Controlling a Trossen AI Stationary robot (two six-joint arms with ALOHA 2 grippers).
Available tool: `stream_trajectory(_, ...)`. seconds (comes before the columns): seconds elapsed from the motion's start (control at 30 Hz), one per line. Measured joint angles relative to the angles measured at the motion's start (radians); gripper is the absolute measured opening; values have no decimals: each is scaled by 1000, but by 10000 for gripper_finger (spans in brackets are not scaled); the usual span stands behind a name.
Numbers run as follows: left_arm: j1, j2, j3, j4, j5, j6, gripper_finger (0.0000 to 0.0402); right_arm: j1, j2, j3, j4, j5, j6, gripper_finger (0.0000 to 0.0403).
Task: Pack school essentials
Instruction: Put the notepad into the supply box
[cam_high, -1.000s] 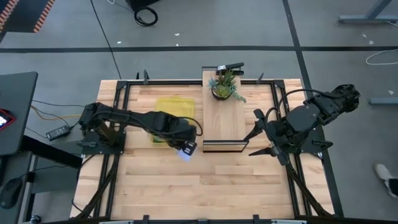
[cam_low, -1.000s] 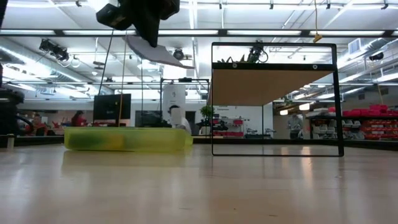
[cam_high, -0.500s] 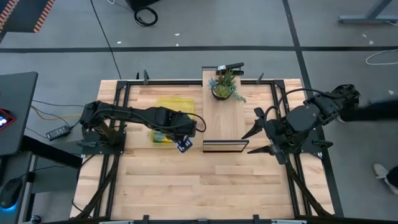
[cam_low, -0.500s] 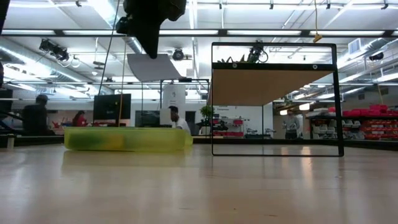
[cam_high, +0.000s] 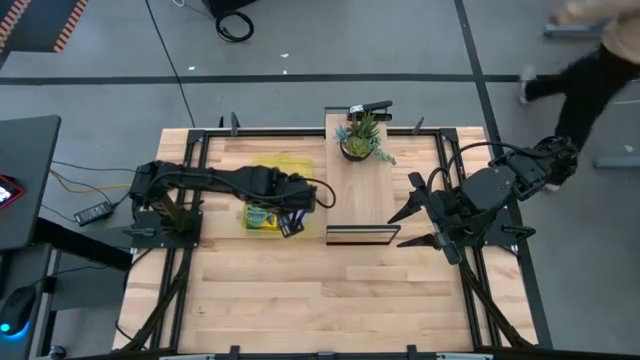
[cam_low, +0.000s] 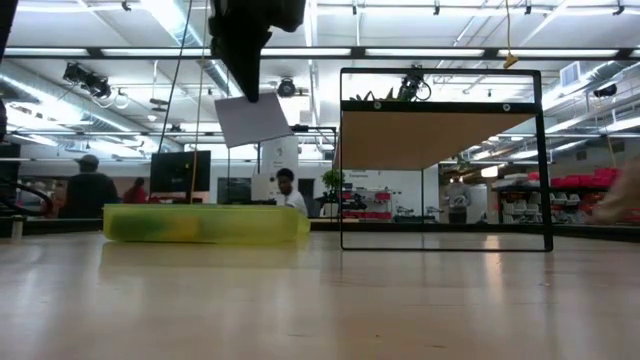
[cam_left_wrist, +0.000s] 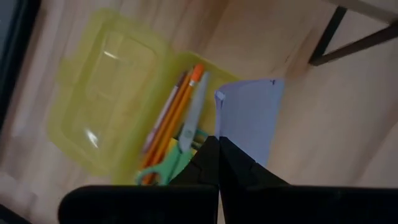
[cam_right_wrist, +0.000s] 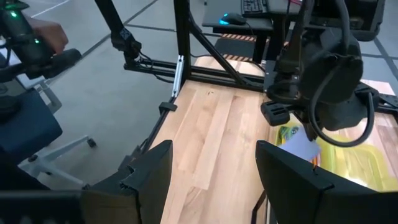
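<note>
My left gripper (cam_high: 289, 222) hangs above the near right corner of the open yellow case (cam_high: 272, 172), shut on the light blue sticky-note pad (cam_low: 255, 120). The left wrist view shows the pad (cam_left_wrist: 250, 118) below my fingers, and in the case (cam_left_wrist: 102, 93) the orange pencils (cam_left_wrist: 177, 109) and the green-handled scissors (cam_left_wrist: 163, 171). The yellow-green crayon box (cam_high: 260, 217) lies at the case's near end. My right gripper (cam_high: 414, 226) waits open to the right of the small shelf, touching nothing. My left gripper pinches the sticky-note pad between its two fingers at one edge (cam_left_wrist: 235, 146), coming from above and pointing down. The pad is lifted clear and hangs tilted below the fingers (cam_low: 242, 60), its face turned toward the low camera.
A wood-topped shelf on a black frame (cam_high: 362, 185) stands right of the case, with a potted plant (cam_high: 361, 140) on its far end. Bare tabletop (cam_high: 320, 290) lies on the near side. A person (cam_high: 590, 50) walks past beyond the table's far right corner.
My left gripper has carried the pad toward the far edge and slightly left, from over bare table to over the case's near right corner. The pad has swung from a slanted, nearly edge-on pose to hanging with its face showing in the low view.
</note>
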Motion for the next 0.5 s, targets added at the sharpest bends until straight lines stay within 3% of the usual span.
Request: stream_trajectory(0.5,31,2,-135,117,-23,139,0,-1,0,0,6,4,-1,237)
